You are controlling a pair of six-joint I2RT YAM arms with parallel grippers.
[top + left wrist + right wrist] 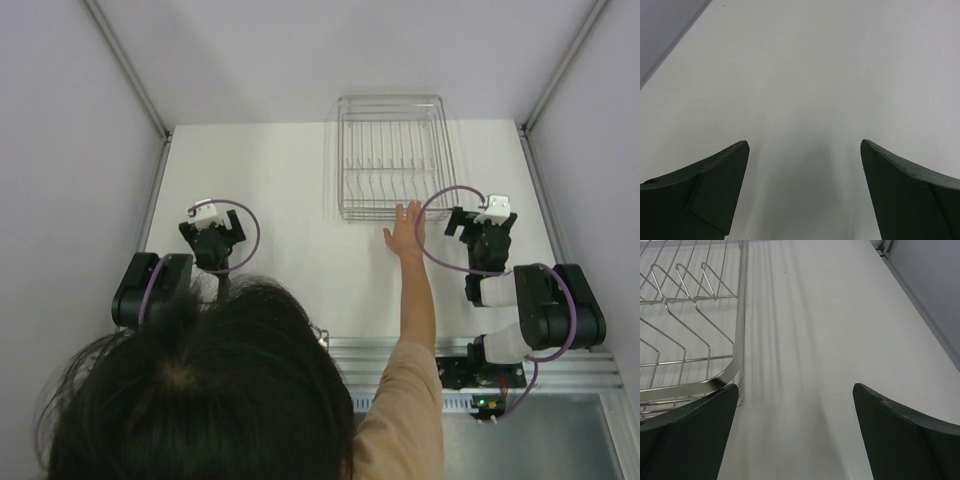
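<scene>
Wire dish rack (738, 340) cut off by the left and top edges of the right wrist view; both fingers (685, 440) of the right gripper (795, 386) cut by its lower edge; overhead, the person's head (200, 390) hides the table (280, 180) at its near edge.

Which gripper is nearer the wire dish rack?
Right. The right gripper sits open just off the near right corner of the dish rack. The left gripper is over bare table, well off to the rack's left.
</scene>
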